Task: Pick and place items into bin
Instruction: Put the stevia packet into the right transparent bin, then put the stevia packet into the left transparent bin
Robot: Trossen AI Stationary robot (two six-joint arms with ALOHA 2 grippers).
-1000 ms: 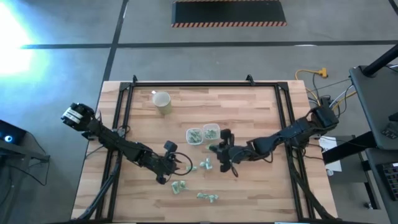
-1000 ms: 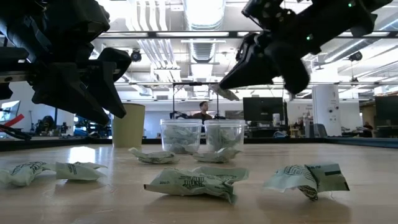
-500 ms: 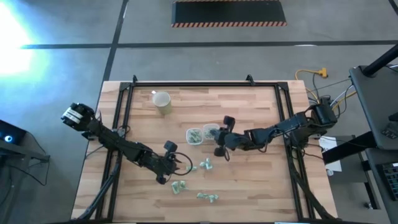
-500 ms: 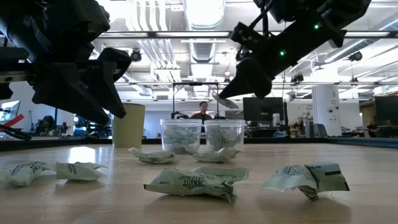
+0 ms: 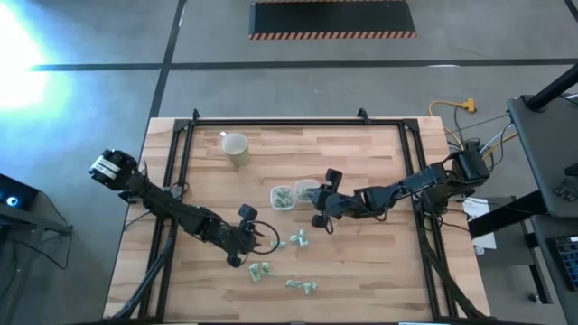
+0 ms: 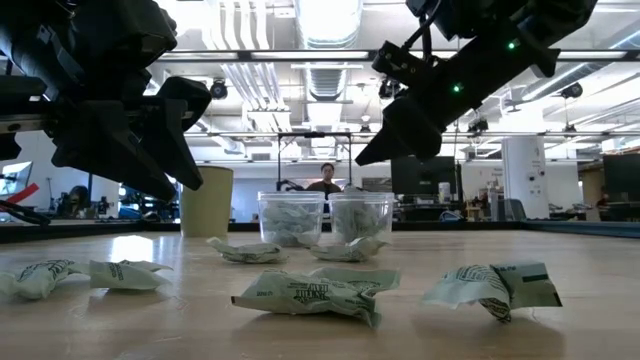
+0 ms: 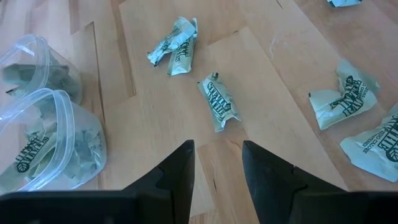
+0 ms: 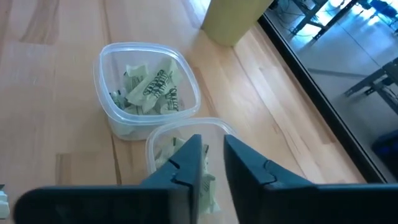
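Items (image 7: 218,101) lay loose on the table (image 5: 379,262) near two clear bins (image 8: 149,90), the right gripper (image 8: 211,163) poised over the nearer bin with fingers slightly parted and empty, apparently for a drop, while the left gripper (image 7: 216,169) hung open above them.

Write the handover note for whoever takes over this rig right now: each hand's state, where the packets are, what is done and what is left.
Left hand: open, empty, low over the table, facing the loose packets.
Right hand: slightly open, empty, above the nearer clear tub.
Things: both that tub and the second clear tub hold packets. Loose packets lie scattered on the wood near the left hand. The beige cup stands apart, unused.
Done: some packets binned.
Left: pick up the scattered packets and drop them into the tubs.
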